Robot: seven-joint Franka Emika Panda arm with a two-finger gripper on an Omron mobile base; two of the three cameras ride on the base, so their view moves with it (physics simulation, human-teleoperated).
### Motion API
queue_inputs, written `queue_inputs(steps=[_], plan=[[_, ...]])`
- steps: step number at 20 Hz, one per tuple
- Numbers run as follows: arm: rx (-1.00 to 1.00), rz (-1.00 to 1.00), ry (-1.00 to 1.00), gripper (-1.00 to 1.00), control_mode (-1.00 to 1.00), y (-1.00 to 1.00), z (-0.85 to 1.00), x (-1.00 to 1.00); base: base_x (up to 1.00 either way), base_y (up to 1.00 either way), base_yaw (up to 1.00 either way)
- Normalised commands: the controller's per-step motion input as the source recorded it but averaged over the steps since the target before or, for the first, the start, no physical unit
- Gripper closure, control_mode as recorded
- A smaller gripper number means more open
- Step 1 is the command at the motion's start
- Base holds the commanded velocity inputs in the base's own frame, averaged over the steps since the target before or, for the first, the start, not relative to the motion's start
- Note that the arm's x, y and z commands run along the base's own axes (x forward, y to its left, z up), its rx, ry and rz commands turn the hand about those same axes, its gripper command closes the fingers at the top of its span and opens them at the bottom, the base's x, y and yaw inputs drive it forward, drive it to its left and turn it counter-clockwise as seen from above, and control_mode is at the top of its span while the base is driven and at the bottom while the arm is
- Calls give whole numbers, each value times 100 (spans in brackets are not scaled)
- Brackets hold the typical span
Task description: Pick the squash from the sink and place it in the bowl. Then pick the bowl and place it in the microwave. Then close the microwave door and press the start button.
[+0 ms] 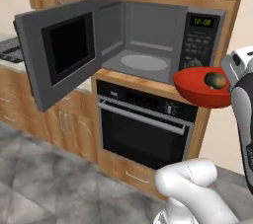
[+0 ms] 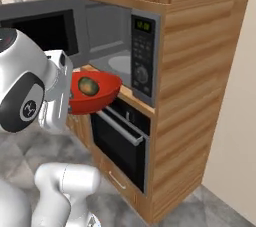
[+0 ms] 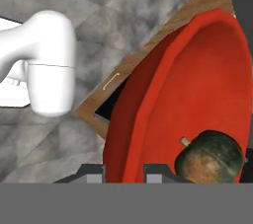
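I'm holding the glossy red bowl (image 1: 200, 90) by its rim in my pincer (image 3: 124, 171), small dark green squash (image 1: 215, 80) inside, keeping it level while heading toward the open grey microwave (image 1: 148, 45) at ten o'clock.

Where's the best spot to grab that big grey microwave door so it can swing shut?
Probably the microwave door's free outer edge, farthest from the hinge beside the cavity of the microwave. The door stands swung wide open to the left, so a push from its outer face would likely swing it closed. No handle is visible from here. The pincer is busy anyway, clamped on the red bowl's rim.
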Motion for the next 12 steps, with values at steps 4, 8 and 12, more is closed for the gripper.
queue_inputs(steps=[4,8,12], plan=[[0,0,0,100,100,0,0,0,17,35,-48],[0,0,0,100,100,0,0,0,12,39,-50],[0,0,0,100,100,0,0,0,2,31,-41]])
